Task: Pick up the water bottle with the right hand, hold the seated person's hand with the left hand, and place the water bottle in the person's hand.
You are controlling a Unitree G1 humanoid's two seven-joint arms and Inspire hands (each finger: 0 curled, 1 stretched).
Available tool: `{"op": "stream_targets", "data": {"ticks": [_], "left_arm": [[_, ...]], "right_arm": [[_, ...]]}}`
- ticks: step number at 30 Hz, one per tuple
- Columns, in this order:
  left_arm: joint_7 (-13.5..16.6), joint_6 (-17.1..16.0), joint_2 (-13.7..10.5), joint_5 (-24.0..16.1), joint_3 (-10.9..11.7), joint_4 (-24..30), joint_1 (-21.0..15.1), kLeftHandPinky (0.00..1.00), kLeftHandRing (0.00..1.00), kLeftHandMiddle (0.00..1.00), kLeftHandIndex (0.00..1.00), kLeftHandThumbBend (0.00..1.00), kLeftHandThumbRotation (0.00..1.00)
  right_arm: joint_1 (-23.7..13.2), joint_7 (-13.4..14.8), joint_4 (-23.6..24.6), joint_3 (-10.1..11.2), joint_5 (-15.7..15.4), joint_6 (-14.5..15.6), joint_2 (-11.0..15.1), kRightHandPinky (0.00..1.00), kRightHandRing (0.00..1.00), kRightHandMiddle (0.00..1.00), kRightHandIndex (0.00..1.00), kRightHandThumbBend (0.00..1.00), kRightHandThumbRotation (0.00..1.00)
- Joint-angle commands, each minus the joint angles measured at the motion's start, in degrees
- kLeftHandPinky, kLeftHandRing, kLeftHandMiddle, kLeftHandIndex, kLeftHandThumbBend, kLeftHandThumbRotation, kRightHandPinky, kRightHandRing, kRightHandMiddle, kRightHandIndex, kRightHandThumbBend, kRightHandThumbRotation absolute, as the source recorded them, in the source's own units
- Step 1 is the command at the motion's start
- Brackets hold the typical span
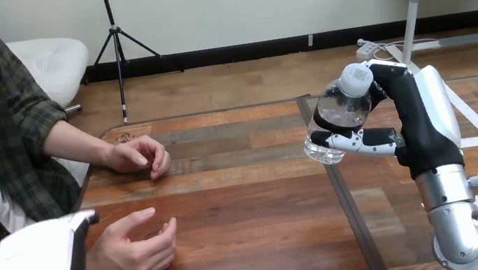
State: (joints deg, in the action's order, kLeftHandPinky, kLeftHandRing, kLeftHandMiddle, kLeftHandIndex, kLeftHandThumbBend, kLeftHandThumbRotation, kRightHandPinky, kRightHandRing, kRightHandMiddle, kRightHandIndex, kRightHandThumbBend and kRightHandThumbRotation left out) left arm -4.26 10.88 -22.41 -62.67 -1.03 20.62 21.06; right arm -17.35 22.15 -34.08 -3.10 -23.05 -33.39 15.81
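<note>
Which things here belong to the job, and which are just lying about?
In the job: water bottle in right hand; left hand beside person's nearer hand.
Not in the job: person's farther hand, resting on wooden table.

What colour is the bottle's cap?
White cap, on the water bottle in the right hand; head view.

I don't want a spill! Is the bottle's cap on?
On: a white cap tops the tilted bottle in the right hand.
</note>
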Motion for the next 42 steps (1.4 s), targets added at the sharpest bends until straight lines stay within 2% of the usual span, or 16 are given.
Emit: {"op": "stream_targets", "data": {"ticks": [1, 8, 19, 23, 37, 39, 42], "left_arm": [[-2.51, 0.88, -1.85, -1.32, -0.39, 1.62, -3.92, 0.73, 0.78, 0.80, 0.77, 1.00, 0.00], [-7.26, 2.53, -2.32, -3.14, -1.46, -0.17, -5.29, 0.72, 0.77, 0.79, 0.76, 1.00, 0.00], [-11.11, 4.99, -2.16, -6.67, -3.66, -2.44, -7.36, 0.72, 0.76, 0.78, 0.74, 0.99, 0.00], [-9.14, 4.67, -2.34, -7.21, -4.31, -4.11, -7.89, 0.71, 0.75, 0.77, 0.73, 1.00, 0.00], [-5.91, 5.64, -2.01, -7.05, -5.94, -9.05, -10.16, 0.69, 0.72, 0.74, 0.71, 0.97, 0.00], [-3.97, 5.49, -1.90, -6.75, -6.15, -10.41, -10.58, 0.68, 0.71, 0.74, 0.71, 0.97, 0.00], [-2.63, 5.69, -1.86, -6.67, -6.55, -11.69, -11.20, 0.66, 0.70, 0.72, 0.70, 0.97, 0.00]], "right_arm": [[-3.24, 0.18, 2.97, 0.82, 0.70, -1.87, 0.49, 0.42, 0.45, 0.48, 0.44, 0.75, 0.00], [-3.40, 0.35, 2.62, 0.82, 0.49, -2.01, 0.66, 0.41, 0.45, 0.48, 0.44, 0.75, 0.00], [-3.78, -0.39, 1.22, 0.99, 1.34, -3.51, 0.91, 0.41, 0.44, 0.47, 0.44, 0.75, 0.00], [-3.77, -0.53, 1.12, 1.05, 1.45, -3.34, 0.85, 0.42, 0.45, 0.48, 0.44, 0.74, 0.00], [-3.80, -0.86, 0.80, 1.24, 1.56, -3.20, 0.82, 0.42, 0.45, 0.48, 0.45, 0.74, 0.00], [-3.78, -0.99, 0.78, 1.29, 1.69, -3.21, 0.80, 0.42, 0.45, 0.48, 0.45, 0.74, 0.00], [-3.80, -0.90, 0.72, 1.30, 1.56, -3.30, 0.85, 0.42, 0.45, 0.48, 0.45, 0.74, 0.00]]}}
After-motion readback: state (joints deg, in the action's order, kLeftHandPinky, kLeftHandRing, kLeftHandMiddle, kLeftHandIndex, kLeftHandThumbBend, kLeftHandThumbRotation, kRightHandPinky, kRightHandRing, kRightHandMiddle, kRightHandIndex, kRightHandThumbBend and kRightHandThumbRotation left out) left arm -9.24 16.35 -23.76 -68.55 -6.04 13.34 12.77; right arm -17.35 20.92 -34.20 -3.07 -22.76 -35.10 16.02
